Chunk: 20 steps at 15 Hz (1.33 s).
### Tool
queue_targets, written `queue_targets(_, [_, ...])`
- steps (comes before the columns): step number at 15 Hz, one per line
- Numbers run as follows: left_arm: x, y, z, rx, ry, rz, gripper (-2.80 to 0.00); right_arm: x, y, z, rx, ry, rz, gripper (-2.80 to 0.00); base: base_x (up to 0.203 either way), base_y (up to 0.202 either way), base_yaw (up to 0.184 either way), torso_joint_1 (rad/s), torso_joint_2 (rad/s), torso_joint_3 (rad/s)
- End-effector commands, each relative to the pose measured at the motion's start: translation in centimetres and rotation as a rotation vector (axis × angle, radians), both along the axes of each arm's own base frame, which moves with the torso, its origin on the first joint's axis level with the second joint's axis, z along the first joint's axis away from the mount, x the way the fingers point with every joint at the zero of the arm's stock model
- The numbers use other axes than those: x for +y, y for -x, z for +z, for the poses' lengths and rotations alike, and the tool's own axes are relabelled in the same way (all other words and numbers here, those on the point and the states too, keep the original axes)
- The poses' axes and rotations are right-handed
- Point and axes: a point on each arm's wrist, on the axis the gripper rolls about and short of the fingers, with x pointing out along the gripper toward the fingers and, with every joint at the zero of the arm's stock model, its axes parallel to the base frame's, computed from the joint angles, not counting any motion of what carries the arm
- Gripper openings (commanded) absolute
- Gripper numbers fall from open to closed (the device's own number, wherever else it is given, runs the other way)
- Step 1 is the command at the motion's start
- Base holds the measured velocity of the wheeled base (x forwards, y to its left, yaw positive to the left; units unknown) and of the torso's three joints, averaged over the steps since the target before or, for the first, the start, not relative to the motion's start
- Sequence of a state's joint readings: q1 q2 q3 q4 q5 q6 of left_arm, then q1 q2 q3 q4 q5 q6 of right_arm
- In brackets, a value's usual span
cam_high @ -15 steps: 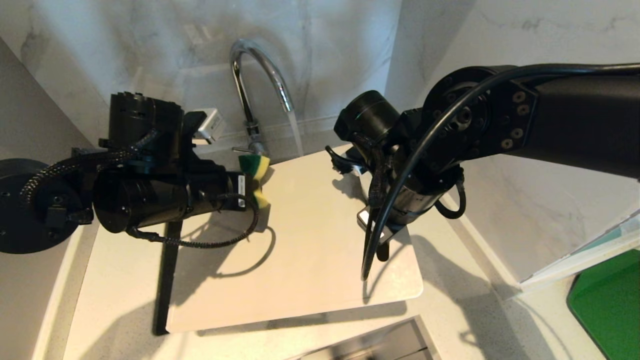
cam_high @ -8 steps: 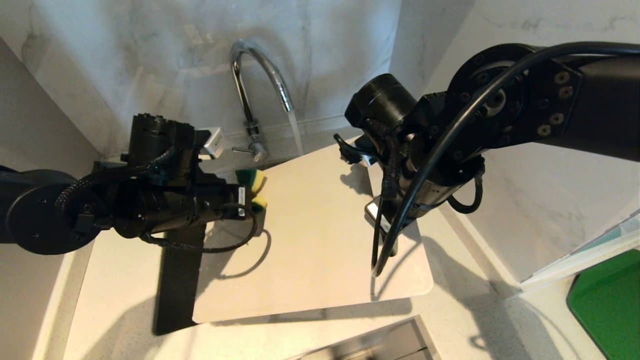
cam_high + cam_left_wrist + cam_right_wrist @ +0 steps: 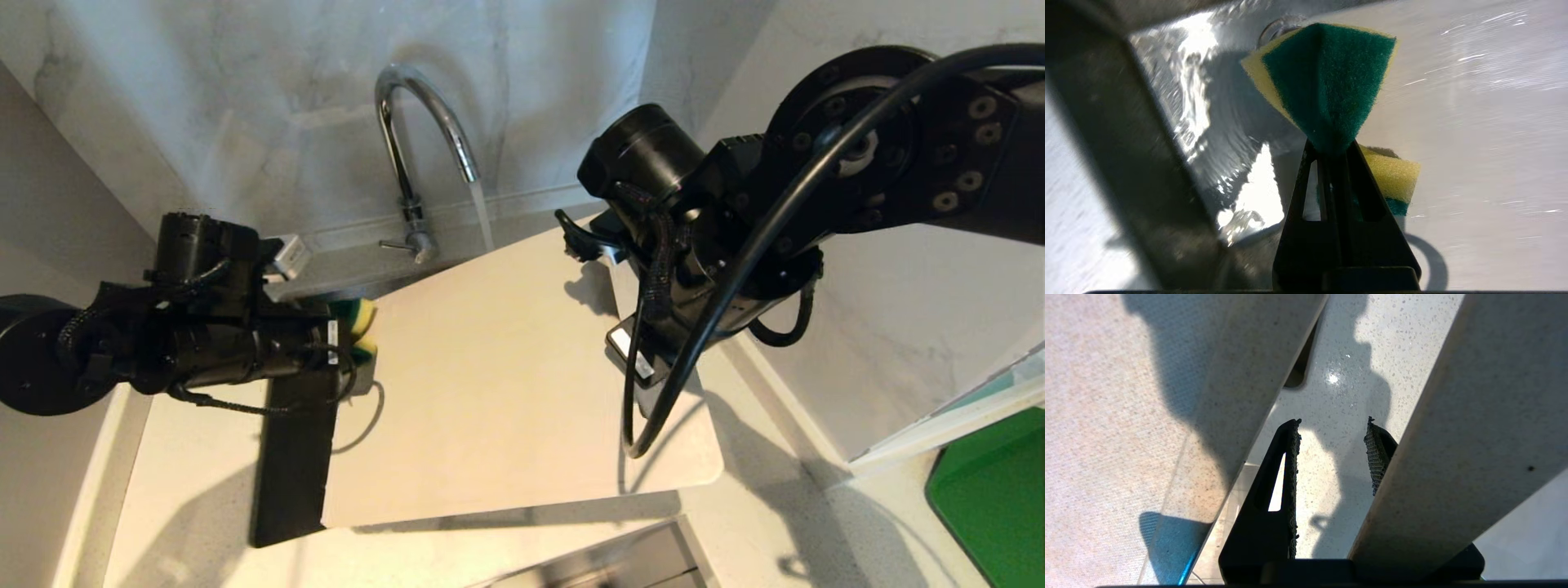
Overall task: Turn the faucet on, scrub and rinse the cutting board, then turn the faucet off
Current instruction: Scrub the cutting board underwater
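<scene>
Since a second ago the left gripper [image 3: 359, 331] has drawn back from the upper left part of the cutting board [image 3: 498, 384] to just off that board's left edge, carrying the sponge [image 3: 357, 320] with it, and the board itself has swung so that its far end sits higher and further right, its right side lifted along with the right arm.

Left fingers [image 3: 1331, 183] are pinched tight on the green-and-yellow sponge [image 3: 1331, 81], squeezing its middle so it fans out beyond the tips; the wet board surface lies just to one side of them and the dark sink [image 3: 1180, 122] to the other. Seen from the head, the sponge is at the board's left edge, above a dark strip [image 3: 294, 457] of sink opening that shows left of the board.

Right gripper [image 3: 1333, 457] is at the board's right edge, fingers [image 3: 1290, 465] partly apart. One finger is mostly hidden behind the pale edge of the board [image 3: 1453, 437], which crosses between the camera and the speckled worktop [image 3: 1347, 375]; whether the fingers press on the board I cannot tell.

At the board's far end stands the faucet [image 3: 416, 147], and a thin stream of water [image 3: 483, 216] falls from its spout toward the board's far edge.
</scene>
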State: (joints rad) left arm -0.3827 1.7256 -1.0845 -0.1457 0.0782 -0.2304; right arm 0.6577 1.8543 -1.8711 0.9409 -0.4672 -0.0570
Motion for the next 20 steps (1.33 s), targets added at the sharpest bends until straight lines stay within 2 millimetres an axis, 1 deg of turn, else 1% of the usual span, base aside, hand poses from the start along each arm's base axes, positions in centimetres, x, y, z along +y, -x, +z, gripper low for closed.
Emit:
queue_targets(1, [2.8,0.3,0.1,-0.004,0.022,0.046,-2.8,-0.3,0.4,0.3,-0.005,-0.002,-0.001,-2.8,0.0,0.0,0.0,0.0,0.0,0.0])
queue_targets(2, [3.8,0.4,0.6,-0.021,0.034,0.062,-2.8,-0.4,0.5,0.3,-0.002,-0.001,-0.002,-2.8,0.0,0.0,0.0,0.0,0.0,0.0])
queue_targets(5, [6.5,1.4,3.0,-0.102,0.052,0.093,-2.8,-0.5,0.6,0.0,0.007,0.008,-0.005,-2.8,0.0,0.0,0.0,0.0,0.0,0.0])
queue_targets(6, [7.0,1.5,4.2,-0.144,0.046,0.095,-2.8,-0.5,0.6,0.0,0.009,0.009,-0.004,-2.8,0.0,0.0,0.0,0.0,0.0,0.0])
queue_targets(8, [6.7,2.1,6.6,-0.191,0.058,0.08,-2.8,-0.4,0.6,-0.1,0.01,0.01,-0.003,-2.8,0.0,0.0,0.0,0.0,0.0,0.0])
queue_targets(9, [5.7,2.8,7.7,-0.202,0.064,0.045,-2.8,-0.4,0.6,-0.1,0.01,0.011,-0.002,-2.8,0.0,0.0,0.0,0.0,0.0,0.0])
queue_targets(12, [3.6,4.0,12.9,-0.298,0.101,0.006,-2.8,-0.4,0.5,-0.3,0.014,0.015,-0.002,-2.8,0.0,0.0,0.0,0.0,0.0,0.0])
queue_targets(13, [2.4,4.2,14.0,-0.3,0.107,-0.025,-2.8,-0.4,0.5,-0.3,0.015,0.013,-0.002,-2.8,0.0,0.0,0.0,0.0,0.0,0.0])
queue_targets(14, [0.8,4.2,14.0,-0.284,0.104,-0.061,-2.8,-0.4,0.5,-0.3,0.017,0.014,-0.002,-2.8,0.0,0.0,0.0,0.0,0.0,0.0])
queue_targets(15, [-1.0,4.0,13.6,-0.264,0.094,-0.087,-2.8,-0.4,0.5,-0.2,0.014,0.012,-0.002,-2.8,0.0,0.0,0.0,0.0,0.0,0.0])
queue_targets(17, [-5.2,3.4,12.0,-0.221,0.061,-0.135,-2.8,-0.4,0.5,-0.2,0.014,0.012,-0.002,-2.8,0.0,0.0,0.0,0.0,0.0,0.0])
queue_targets(18, [-6.9,3.4,11.2,-0.203,0.048,-0.161,-2.8,-0.4,0.5,-0.2,0.014,0.011,-0.003,-2.8,0.0,0.0,0.0,0.0,0.0,0.0])
queue_targets(19, [-8.3,3.1,10.4,-0.181,0.039,-0.179,-2.8,-0.4,0.5,-0.2,0.015,0.009,-0.004,-2.8,0.0,0.0,0.0,0.0,0.0,0.0])
queue_targets(20, [-9.3,2.6,9.7,-0.161,0.044,-0.182,-2.8,-0.3,0.5,-0.3,0.016,0.008,-0.004,-2.8,0.0,0.0,0.0,0.0,0.0,0.0])
